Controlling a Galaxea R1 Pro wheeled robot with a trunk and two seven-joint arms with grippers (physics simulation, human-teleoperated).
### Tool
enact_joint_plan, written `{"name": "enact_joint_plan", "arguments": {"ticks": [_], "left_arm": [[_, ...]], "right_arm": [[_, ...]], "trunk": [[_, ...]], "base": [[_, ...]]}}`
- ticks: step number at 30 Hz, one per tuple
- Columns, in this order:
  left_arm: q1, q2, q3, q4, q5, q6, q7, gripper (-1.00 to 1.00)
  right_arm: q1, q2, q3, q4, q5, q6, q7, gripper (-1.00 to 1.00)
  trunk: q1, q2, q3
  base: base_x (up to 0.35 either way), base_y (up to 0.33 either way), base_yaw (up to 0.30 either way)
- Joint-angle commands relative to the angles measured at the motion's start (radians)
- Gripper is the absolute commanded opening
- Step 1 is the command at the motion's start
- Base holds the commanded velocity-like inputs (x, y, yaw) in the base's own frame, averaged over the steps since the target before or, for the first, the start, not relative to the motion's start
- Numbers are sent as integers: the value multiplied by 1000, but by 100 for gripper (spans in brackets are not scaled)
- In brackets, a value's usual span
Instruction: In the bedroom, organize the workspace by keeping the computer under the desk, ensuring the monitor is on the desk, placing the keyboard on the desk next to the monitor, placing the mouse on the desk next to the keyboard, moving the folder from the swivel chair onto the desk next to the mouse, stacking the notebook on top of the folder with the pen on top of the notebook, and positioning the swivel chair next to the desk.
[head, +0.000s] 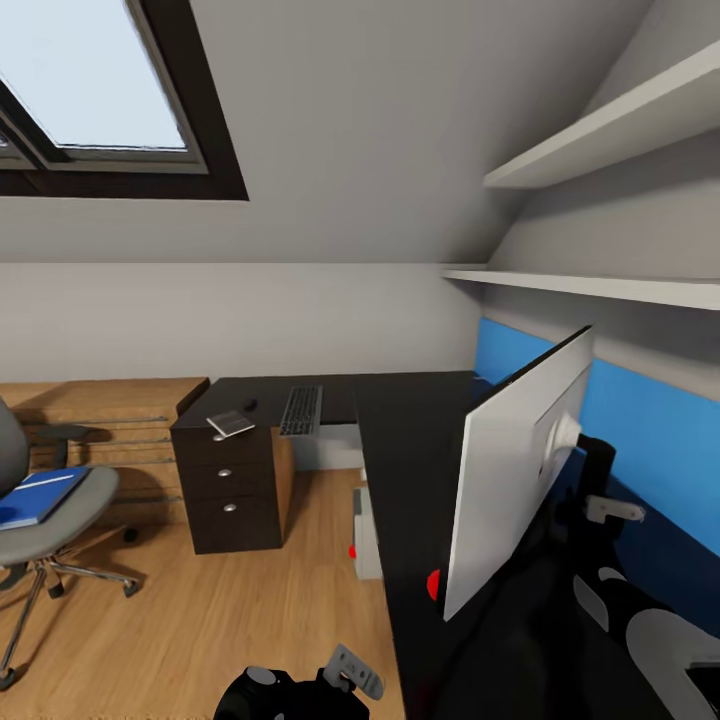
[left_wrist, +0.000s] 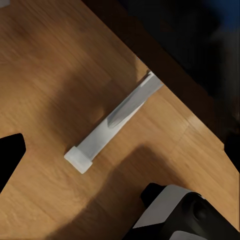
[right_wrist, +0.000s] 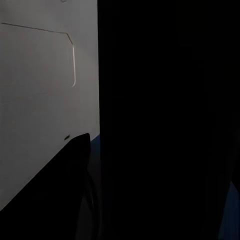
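Skylight (head: 95, 75), wall shelves (head: 610, 125), plank floor (head: 250, 620)

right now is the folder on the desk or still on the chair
Still on the swivel chair: the blue folder lies flat on its grey seat, apart from the desk.

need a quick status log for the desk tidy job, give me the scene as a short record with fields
room: attic bedroom, skylight, wood floor
monitor: held up over the desk by the right gripper, seen from its pale back, near the blue wall panel
keyboard: on desk's far wing
mouse: on desk, left of keyboard
notebook: on desk above drawer unit
folder: on swivel chair seat, not yet moved
computer: on floor under desk
left gripper: low, over floor; state unclear
right gripper: holding the monitor
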Motion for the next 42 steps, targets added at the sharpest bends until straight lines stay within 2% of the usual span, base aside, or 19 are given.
{"name": "enact_joint_plan", "arguments": {"ticks": [1, 11, 15, 19, 21, 22, 23, 26, 27, 29, 30, 31, 34, 37, 42], "left_arm": [[-1, 1, -1, -2, 6, 7, 2, 100], [-1, 5, 4, -2, 7, 7, 3, 100], [-1, 30, 8, 34, 11, 4, 3, 100], [-1, 72, 20, 113, 29, -6, 6, 100], [-1, 93, 44, 149, 51, -40, 16, 100], [-1, 112, 74, 190, 86, -104, 32, 100], [-1, 117, 83, 206, 100, -131, 39, 100], [-1, 138, 120, 294, 178, -270, 82, 100], [-1, 141, 125, 310, 193, -294, 90, 100], [-1, 150, 138, 363, 246, -361, 117, 100], [-1, 154, 145, 418, 276, -396, 150, 100], [-1, 154, 145, 427, 278, -399, 157, 100], [-1, 150, 148, 533, 289, -414, 188, 100], [-1, 149, 148, 574, 291, -443, 193, 100], [-1, 147, 146, 592, 291, -483, 196, 100]], "right_arm": [[0, -1, 15, 13, -25, -6, -5, -100], [0, -1, 15, 13, -25, -6, -5, -100], [0, -1, 14, 13, -25, -6, -5, -100], [0, -2, 14, 13, -25, -6, -5, -100], [0, -1, 14, 13, -25, -6, -5, -100], [0, -1, 14, 13, -25, -6, -5, -100], [0, -1, 14, 12, -25, -6, -5, -100], [0, -2, 14, 12, -25, -6, -5, -100], [0, -2, 14, 12, -25, -6, -5, -100], [0, -2, 14, 12, -25, -6, -5, -100], [0, -3, 14, 11, -25, -6, -5, -100], [0, -3, 14, 11, -25, -6, -5, -100], [0, -3, 14, 11, -25, -6, -5, -100], [0, -3, 14, 11, -25, -6, -5, -100], [0, -3, 14, 11, -25, -6, -5, -100]], "trunk": [[0, -1, -1], [0, -1, -1], [0, -1, -1], [0, -1, -1], [0, -1, -1], [0, -1, -1], [0, -1, -1], [0, -1, -1], [0, -1, -1], [0, -1, -1], [0, -1, -1], [0, -1, -1], [0, -1, -1], [0, -1, -1], [0, -1, -1]], "base": [[-106, -224, 0], [-26, -55, 0], [-1, -2, 0], [0, 0, 0], [0, 0, 0], [0, 0, 0], [0, 0, 0], [0, 0, 0], [0, 0, 0], [0, 0, 0], [0, 0, 0], [0, 0, 0], [-139, 0, 0], [-270, 0, 0], [-322, 0, 0]]}}
